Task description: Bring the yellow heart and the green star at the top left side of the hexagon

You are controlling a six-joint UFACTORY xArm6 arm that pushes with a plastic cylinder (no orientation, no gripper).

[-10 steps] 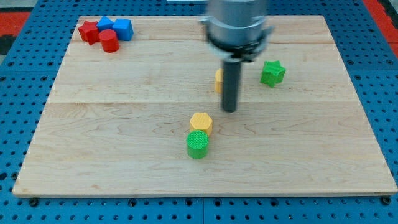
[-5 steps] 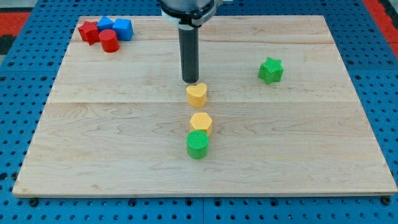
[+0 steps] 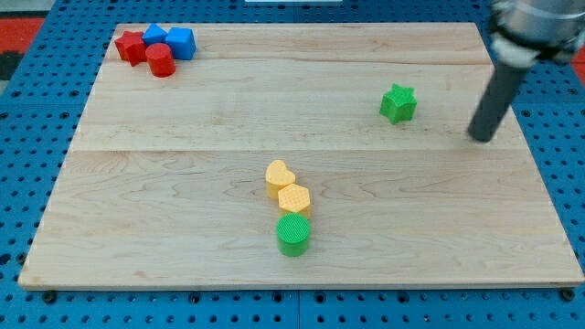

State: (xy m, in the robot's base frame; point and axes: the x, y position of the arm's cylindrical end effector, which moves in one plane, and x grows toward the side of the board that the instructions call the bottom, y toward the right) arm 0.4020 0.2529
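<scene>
a: camera view, only one we've got. where's my tip (image 3: 481,138)?
b: near the board's right edge, upper half, just right of the green star (image 3: 398,103) w/ a clear gap, not touching. no gripper on this rig, just the rod, so nothing to open or close.
a: why park there?
b: my guess: it's on the star's far side from the yellow hexagon (image 3: 293,198), so a push toward the left & bottom edges would send the star that way.
a: and the yellow heart (image 3: 280,175)?
b: touching the hexagon at its upper left, roughly mid-board, a bit toward the bottom edge. looks placed already. green cylinder (image 3: 293,235) sits tight below the hexagon.
a: so the star's what's left.
b: seems so. it's well apart from the hexagon, up toward the top right corner.
a: room to move?
b: bare wood between star & heart, nothing in the lane. left of the heart is open too. red blocks (image 3: 145,52) & blue blocks (image 3: 172,40) are bunched in the top left corner, well out of it.
a: risks?
b: star well in from the right edge, so enough room behind it; an off-centre push could spin it, or it could knock the heart off its spot on arrival.
</scene>
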